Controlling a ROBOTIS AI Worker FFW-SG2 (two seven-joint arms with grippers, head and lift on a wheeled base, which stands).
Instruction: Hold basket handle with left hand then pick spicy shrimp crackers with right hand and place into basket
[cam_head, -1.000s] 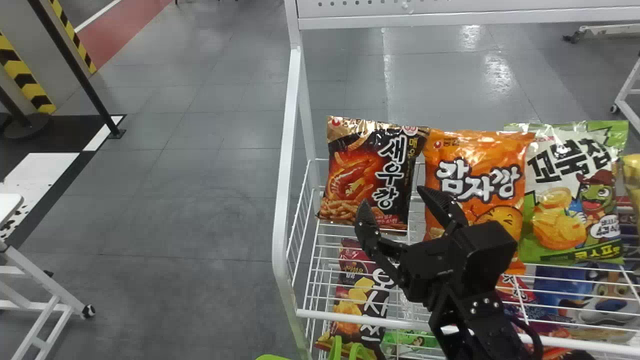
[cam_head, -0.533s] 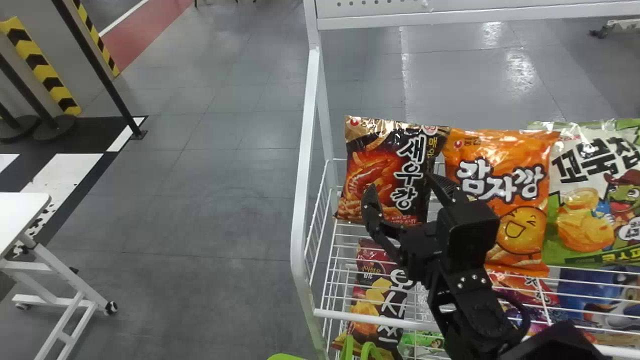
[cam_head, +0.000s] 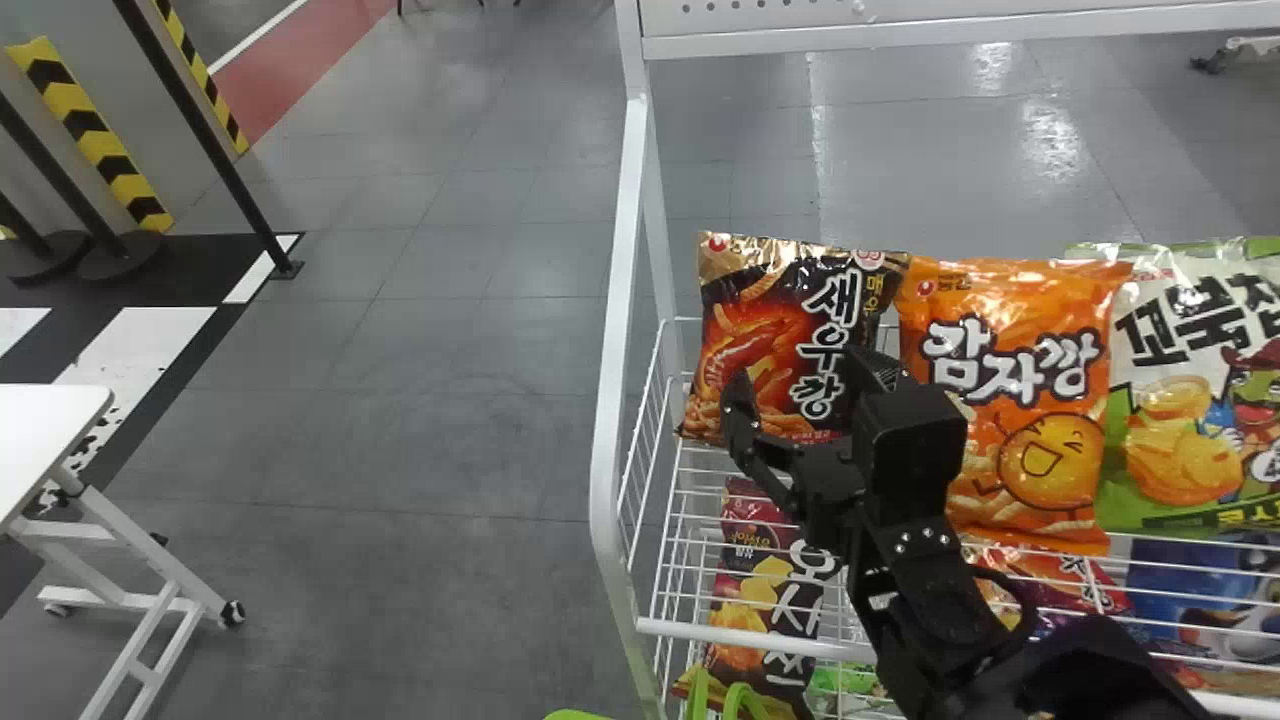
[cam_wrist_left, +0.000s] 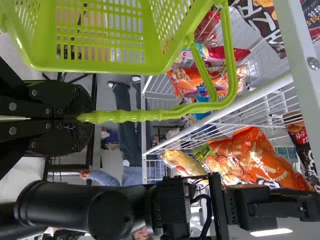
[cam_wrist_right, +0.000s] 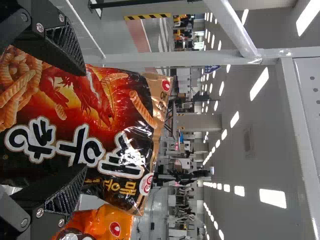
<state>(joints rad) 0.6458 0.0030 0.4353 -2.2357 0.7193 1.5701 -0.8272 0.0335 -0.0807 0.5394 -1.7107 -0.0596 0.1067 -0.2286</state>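
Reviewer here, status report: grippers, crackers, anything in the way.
Left gripper shut on lime-green plastic basket handle. Right gripper open before black-and-red foil crackers bag, not gripping. Bright orange snack bag close beside it.

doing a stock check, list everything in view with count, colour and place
foil bag of spicy shrimp crackers: 1, black and red with gold top, rack's left end
puffy foil bag with a smiling face: 1, orange, beside the crackers
foil bag with a turtle character: 1, white and green, beyond the orange bag
lower snack bags: several, mixed colours, below those
plastic basket: 1, lime green, held by its handle
metal wire rack: 1, white, under the bags
wheeled table: 1, white, head view's left edge
slim posts: at least 3, black, upper left
left gripper: 1, black, shut on the handle
right gripper: 1, black, open at the crackers
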